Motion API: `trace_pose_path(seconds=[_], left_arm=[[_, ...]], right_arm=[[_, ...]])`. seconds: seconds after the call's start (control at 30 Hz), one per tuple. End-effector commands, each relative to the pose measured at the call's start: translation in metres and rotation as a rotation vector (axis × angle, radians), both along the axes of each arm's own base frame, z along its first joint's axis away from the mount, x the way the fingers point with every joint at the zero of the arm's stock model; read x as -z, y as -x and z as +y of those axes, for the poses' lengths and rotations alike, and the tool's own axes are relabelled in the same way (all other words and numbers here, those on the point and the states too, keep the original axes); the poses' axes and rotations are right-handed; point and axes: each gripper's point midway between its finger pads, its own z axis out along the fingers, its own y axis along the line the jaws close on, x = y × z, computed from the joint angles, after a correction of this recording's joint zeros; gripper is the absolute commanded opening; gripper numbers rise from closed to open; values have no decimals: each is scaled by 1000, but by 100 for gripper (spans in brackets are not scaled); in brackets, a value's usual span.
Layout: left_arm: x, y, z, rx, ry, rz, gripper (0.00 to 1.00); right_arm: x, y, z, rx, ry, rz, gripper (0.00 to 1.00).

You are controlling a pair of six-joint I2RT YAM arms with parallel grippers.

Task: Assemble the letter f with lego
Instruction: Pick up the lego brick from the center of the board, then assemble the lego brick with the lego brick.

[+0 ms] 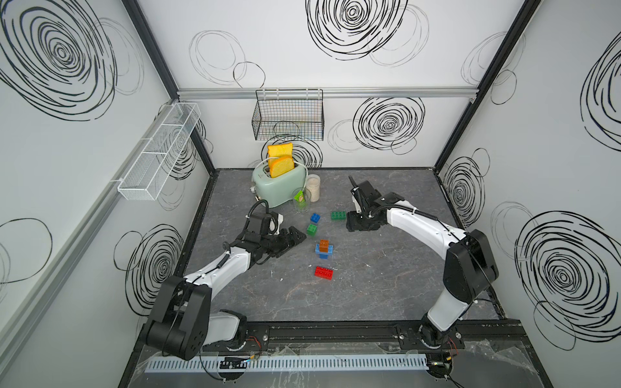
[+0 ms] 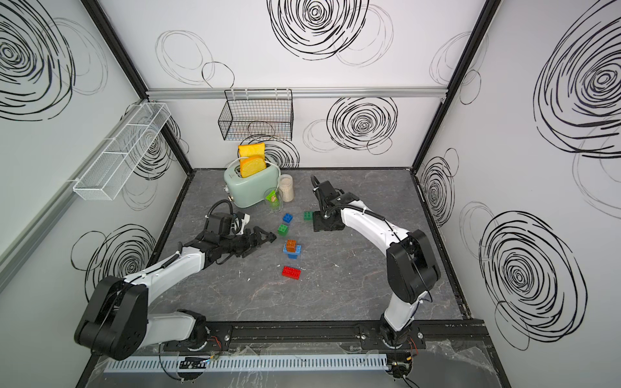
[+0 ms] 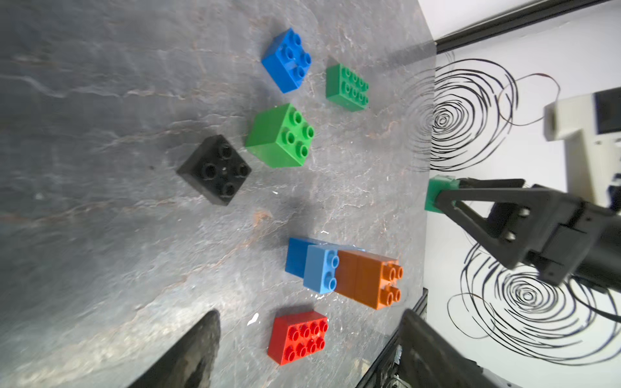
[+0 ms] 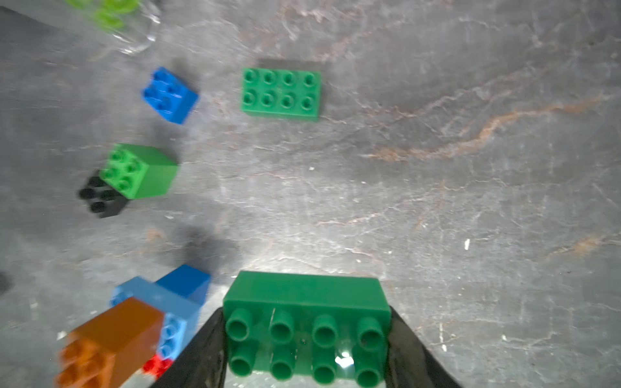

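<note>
We see the right gripper (image 4: pixel 304 336) clamped on a green oblong brick (image 4: pixel 302 292), while the left gripper (image 1: pixel 295 239) hangs open, empty, beside the orange-and-blue stack (image 1: pixel 324 249).

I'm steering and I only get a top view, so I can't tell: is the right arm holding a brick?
Observer: Yes. The right wrist view shows a green oblong brick clamped between the right fingers.
Operator: Is any brick hiding from me?
Observer: Yes. A black brick lies close beside the green square brick; in your view the left fingers cover it.
Operator: Are those holding anything?
Observer: No. The left wrist view shows them open, with nothing between.
</note>
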Motion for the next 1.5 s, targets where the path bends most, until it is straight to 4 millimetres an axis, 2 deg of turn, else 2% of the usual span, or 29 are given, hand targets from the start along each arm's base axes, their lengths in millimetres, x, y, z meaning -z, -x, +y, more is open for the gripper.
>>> trace_pose_path(seconds=[0.0,0.13,0.23,0.5,0.9,1.47], left_arm=[[-19,-4,-25,86,112,-85,81],[0,6,-37,117,131,-56,72],[10,10,-42,135,139,-40,66],[22,8,-43,130,126,-30,61],[38,6,-34,56,105,1,60],[45,-1,-32,34,96,34,57]], right_arm=[[-18,34,23,-8,-56,87,54],[-29,49,56,-37,-90,96,55],[-29,55,74,-48,-96,105,55],[-19,65,102,-31,-72,136,54],[-10,65,99,80,-19,116,53],[7,70,94,148,19,127,53]])
